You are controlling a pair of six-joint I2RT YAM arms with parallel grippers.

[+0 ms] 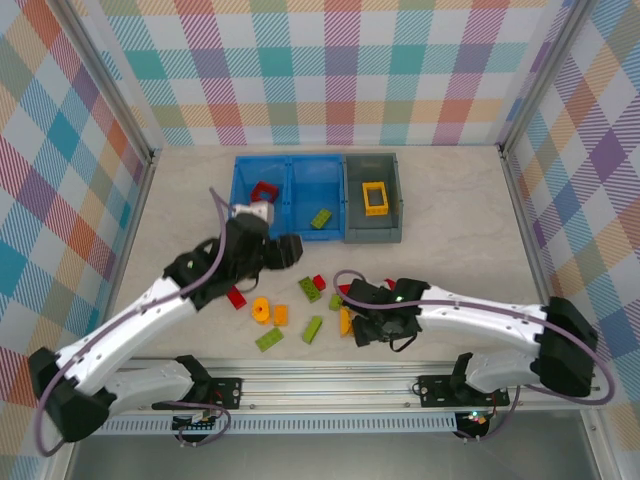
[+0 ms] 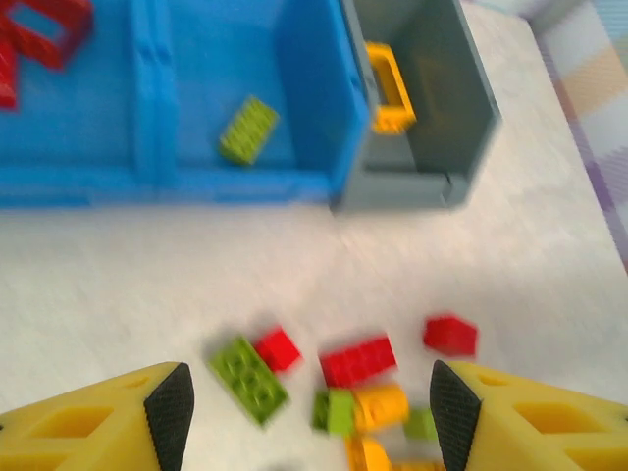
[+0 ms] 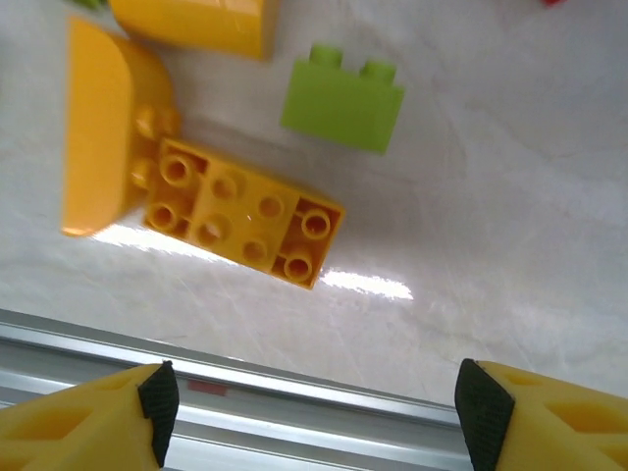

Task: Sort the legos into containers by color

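Left hand (image 2: 311,407) and right hand (image 3: 314,400) both spread empty; blurred legos (image 2: 358,360) beneath the left run off-view.

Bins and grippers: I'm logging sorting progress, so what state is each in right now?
Blue bin: left compartment holds a red frame, right compartment holds one green brick.
Grey bin: holds a yellow frame.
Left gripper: jaws open, empty.
Right gripper: jaws open, empty, near a yellow brick.
Loose legos: unsorted on the table.
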